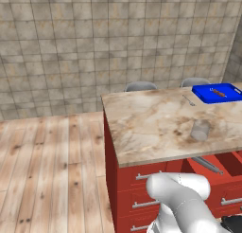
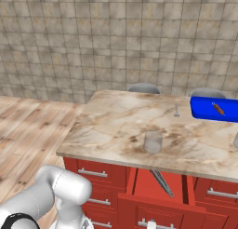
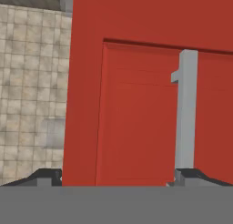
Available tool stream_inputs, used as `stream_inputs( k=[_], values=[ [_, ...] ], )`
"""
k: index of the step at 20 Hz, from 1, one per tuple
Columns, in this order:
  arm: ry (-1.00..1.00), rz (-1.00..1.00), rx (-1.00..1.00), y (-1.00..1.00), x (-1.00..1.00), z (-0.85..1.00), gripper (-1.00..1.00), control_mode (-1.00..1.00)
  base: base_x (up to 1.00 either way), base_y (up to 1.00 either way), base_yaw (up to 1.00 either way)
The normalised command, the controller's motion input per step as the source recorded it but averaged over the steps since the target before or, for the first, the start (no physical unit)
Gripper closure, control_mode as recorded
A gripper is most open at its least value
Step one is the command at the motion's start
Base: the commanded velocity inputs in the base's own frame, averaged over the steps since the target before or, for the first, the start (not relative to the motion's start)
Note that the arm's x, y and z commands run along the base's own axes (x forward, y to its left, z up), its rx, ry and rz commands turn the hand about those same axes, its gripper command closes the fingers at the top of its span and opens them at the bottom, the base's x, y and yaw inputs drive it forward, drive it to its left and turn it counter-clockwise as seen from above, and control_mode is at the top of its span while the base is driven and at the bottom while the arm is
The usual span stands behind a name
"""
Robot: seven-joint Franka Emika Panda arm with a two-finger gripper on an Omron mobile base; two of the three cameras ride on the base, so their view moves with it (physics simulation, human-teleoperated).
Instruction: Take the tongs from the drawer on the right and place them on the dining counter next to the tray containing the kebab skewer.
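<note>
The long slim grey metal tongs point(image 2: 162, 182) lie in the open shallow red drawer point(image 2: 158, 188), above and behind the gripper point(image 3: 117, 175), whose jaws stand wide and empty before the drawer's silver bar handle point(image 3: 185, 111). They look light, stiff and slippery; best pinched mid-length. Beyond, the marbled dining counter point(image 2: 116, 125) stands clear of a tiled wall.

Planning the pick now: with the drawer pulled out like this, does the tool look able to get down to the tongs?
Probably yes. The drawer stands open and the tongs lie uncovered inside. The tool, jaws wide, sits low facing the drawer front's handle, so it must first rise above the front.
</note>
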Motion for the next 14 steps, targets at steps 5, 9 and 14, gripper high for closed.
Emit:
stream_inputs(
  k=[5, 9, 14],
  values=[
    [0.19, 0.03, -0.06, 0.02, -0.11, 0.68, -1.00, -1.00, 0.00, 0.00, 0.00],
    [0.26, 0.00, -0.07, 0.12, -0.01, 0.62, -1.00, -1.00, 0.00, 0.00, 0.00],
    [0.26, 0.00, -0.05, 0.10, 0.00, 0.35, -1.00, -1.00, 0.00, 0.00, 0.00]
  ],
)
